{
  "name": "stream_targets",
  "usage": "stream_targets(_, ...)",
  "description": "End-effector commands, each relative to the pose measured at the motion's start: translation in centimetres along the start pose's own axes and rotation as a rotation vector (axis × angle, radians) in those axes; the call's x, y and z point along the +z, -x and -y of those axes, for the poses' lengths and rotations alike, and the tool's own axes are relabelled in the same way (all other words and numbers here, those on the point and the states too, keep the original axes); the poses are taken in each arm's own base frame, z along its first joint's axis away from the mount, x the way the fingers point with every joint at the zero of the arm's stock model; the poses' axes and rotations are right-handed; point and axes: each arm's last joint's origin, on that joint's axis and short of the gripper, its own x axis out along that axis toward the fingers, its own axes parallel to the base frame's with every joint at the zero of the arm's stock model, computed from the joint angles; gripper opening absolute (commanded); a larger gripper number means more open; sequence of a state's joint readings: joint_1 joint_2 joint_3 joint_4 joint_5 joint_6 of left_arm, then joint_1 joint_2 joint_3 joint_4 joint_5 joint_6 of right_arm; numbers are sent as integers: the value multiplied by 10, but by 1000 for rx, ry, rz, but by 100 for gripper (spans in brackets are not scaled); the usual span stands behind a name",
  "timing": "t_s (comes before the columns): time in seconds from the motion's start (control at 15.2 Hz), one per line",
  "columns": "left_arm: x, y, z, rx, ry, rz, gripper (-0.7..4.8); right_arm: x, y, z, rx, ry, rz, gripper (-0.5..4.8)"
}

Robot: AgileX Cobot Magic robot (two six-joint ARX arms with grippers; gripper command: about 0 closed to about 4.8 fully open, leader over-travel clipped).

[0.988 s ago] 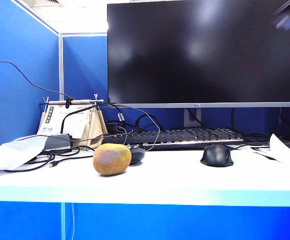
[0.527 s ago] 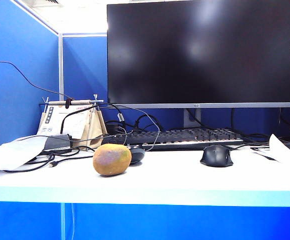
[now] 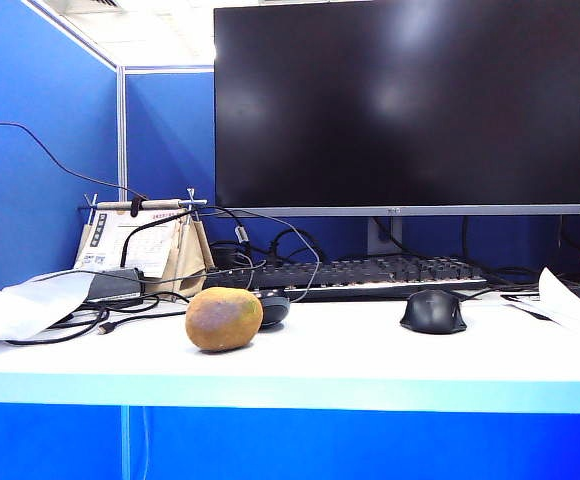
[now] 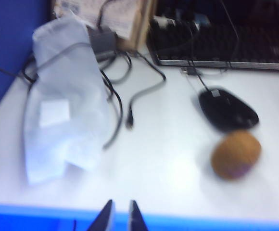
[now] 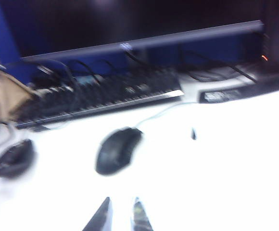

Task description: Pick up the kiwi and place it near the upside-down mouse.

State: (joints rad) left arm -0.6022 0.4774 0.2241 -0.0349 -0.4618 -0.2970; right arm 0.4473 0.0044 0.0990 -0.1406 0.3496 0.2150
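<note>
Kiwi (image 3: 224, 319) sits on the white surface (image 3: 370, 360), left of centre in the exterior view, touching or just beside the upside-down mouse (image 3: 273, 307), which lies right behind it toward the keyboard (image 3: 370, 272). Left wrist view shows the same pair: kiwi (image 4: 236, 154) right next to the upside-down mouse (image 4: 228, 109), cord running back to the keyboard.

Left hand (image 4: 120, 219) hangs above the front edge of the surface, well apart from the kiwi, fingers pressed nearly together with only a sliver between them, holding nothing.

Right hand (image 5: 119, 215) is over bare surface near the black mouse (image 5: 118, 149), fingers a narrow gap apart, empty. That view is blurred.

Neither hand shows in the exterior view.

Other items: dark monitor (image 3: 400, 105) behind the keyboard, crumpled white bag (image 4: 65, 101) and loose cables (image 4: 118, 91) on the left of the surface, black mouse (image 3: 434, 310) right of centre.
</note>
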Motion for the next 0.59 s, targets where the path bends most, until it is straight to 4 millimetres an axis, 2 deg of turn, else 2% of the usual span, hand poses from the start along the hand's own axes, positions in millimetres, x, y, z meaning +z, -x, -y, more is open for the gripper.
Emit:
stream_targets(0.07, -16, -3, -6, 81, -58, -2, 49, -11, -3, 2, -45, 6, -11, 62)
stream_targets(0.33, -58, -7, -17, 110, -76, -96, 49, -29, -6, 5, -60, 33, -81, 62)
stream_targets(0.46, -65, -7, -20, 137, -89, -109, 49, -31, -6, 6, -76, 36, -84, 62)
stream_targets(0.59, -65, -7, -21, 183, -92, -90, 49, -31, -6, 7, -90, 38, -82, 62)
